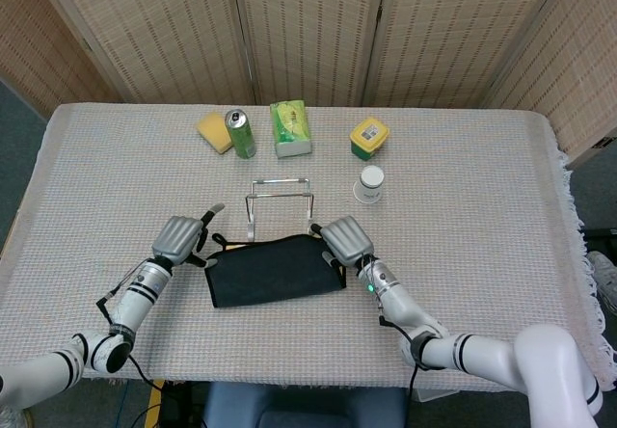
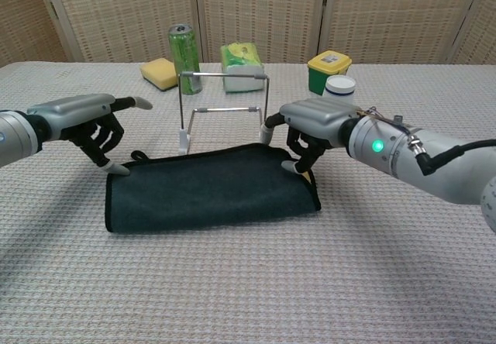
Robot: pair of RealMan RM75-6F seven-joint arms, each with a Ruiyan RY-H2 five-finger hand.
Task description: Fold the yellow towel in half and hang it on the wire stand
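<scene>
The yellow towel [image 2: 213, 189] lies folded on the table, dark side out, so no yellow shows; the head view has the towel [image 1: 275, 272] below the stand. The wire stand [image 2: 225, 104] is upright just behind it, and the stand [image 1: 280, 201] is bare. My left hand [image 2: 85, 123] hovers at the towel's far left corner with one finger stretched out, the others curled, holding nothing. My right hand [image 2: 314, 127] curls over the far right corner and holds the edge slightly raised. From above, the left hand [image 1: 180, 238] and right hand [image 1: 345, 242] flank the towel.
Behind the stand are a green can [image 2: 183, 56], a yellow sponge [image 2: 160, 73], a green tissue pack [image 2: 243, 67], a yellow-lidded tub [image 2: 328, 71] and a white cup [image 2: 339, 87]. The tablecloth [image 2: 248, 282] reaches to the front edge.
</scene>
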